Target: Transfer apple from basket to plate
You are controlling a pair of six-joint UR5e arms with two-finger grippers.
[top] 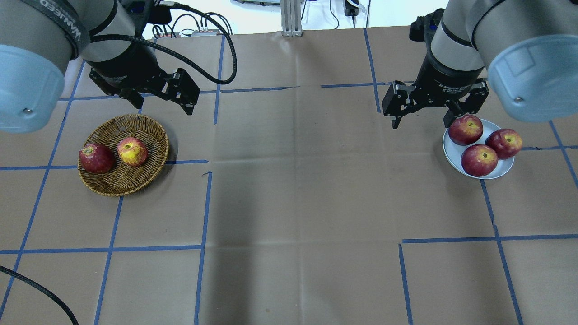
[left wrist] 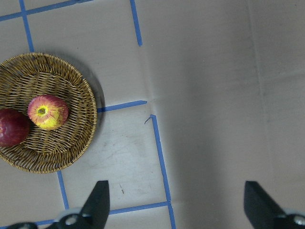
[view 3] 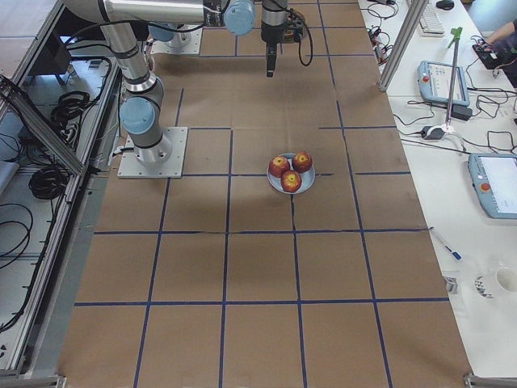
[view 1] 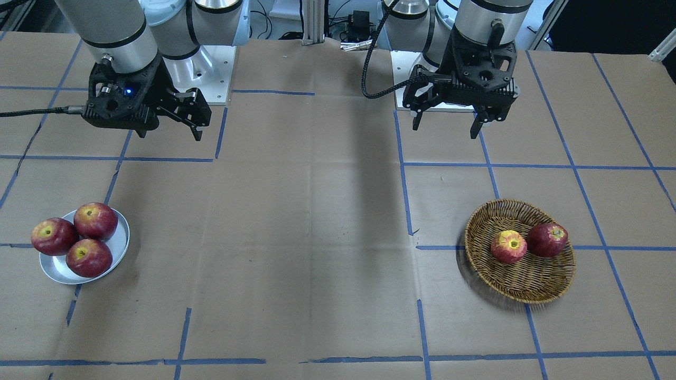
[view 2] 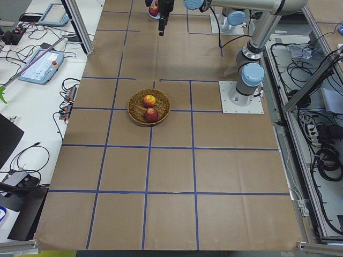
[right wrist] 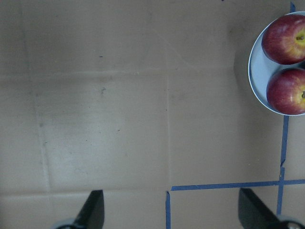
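1. Surface [top: 289, 203]: flat, brown, like cardboard, w/ faint fold lines.
2. Blue tape [top: 156, 248] is stuck on it in long strips & makes big squares. Some strips have gaps.
3. Basket [top: 113, 185] sits on robot's L side, right on top of a tape line.
4. Plate [top: 451, 151] sits on R side, also over tape, well apart from basket.
5. White base plate [view 2: 256, 107] lies under each arm, at robot's edge.

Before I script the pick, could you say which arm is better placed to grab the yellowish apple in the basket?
Left: the left gripper hangs open beside the basket holding that apple; the right gripper is far off by the plate.
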